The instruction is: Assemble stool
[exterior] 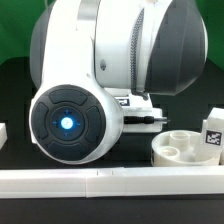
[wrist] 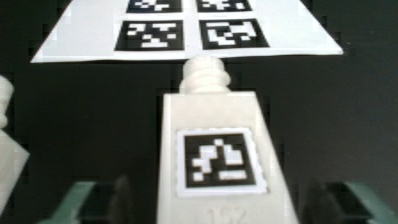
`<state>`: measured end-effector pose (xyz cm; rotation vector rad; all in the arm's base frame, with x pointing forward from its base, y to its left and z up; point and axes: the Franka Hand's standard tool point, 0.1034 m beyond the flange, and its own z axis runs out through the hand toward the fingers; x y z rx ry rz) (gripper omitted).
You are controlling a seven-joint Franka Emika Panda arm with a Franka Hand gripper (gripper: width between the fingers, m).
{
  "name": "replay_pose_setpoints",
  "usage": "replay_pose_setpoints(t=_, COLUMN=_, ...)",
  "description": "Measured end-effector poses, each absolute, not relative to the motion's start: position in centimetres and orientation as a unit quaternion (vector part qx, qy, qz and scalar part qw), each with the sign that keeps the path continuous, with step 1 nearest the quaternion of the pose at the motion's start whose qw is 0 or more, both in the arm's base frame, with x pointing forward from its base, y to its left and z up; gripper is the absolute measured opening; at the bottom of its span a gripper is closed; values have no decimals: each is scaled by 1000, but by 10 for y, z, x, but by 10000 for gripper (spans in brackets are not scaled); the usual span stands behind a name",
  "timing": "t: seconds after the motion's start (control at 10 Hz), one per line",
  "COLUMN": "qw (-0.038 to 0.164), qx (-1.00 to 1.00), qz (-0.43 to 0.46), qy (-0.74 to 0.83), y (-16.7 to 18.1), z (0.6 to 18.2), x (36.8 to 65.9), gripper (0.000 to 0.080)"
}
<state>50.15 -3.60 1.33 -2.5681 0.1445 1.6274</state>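
Wrist view: gripper (wrist: 210, 205) jaws spread apart, 1 tagged leg (wrist: 215, 130) sitting between them with gaps on both sides, its peg end toward the marker board (wrist: 187, 30) beyond. Exterior view: long rail (exterior: 100, 181) nearest, arm (exterior: 100, 50) looming behind, round seat disc (exterior: 183, 150) at the exterior view's right, second leg (exterior: 212, 130) just beyond it.

From here I count one round disc (exterior: 172, 156), one tagged leg (exterior: 212, 130) beside it, two wrist-view legs (wrist: 214, 150), one possibly the same piece, one marker board (wrist: 187, 50) carrying four tags, and one rail bar (exterior: 110, 181).
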Motion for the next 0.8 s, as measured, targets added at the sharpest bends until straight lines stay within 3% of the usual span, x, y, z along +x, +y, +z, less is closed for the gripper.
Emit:
replay_pose_setpoints(t=0.1, qw=49, qx=-843, qz=534, qy=48, y=-36, z=13, x=501, gripper=389)
replay_pose_setpoints(t=0.2, qw=49, qx=-842, qz=534, qy=49, y=-36, z=13, x=501, gripper=336)
replay_pose_setpoints(t=0.4, qw=49, qx=-840, qz=537, qy=52, y=-35, z=20, x=502, gripper=336)
replay_pose_setpoints(t=0.5, qw=47, qx=-836, qz=543, qy=59, y=-32, z=33, x=504, gripper=336)
replay_pose_setpoints(t=0.8, qw=41, qx=-847, qz=526, qy=68, y=-12, z=99, x=525, gripper=337)
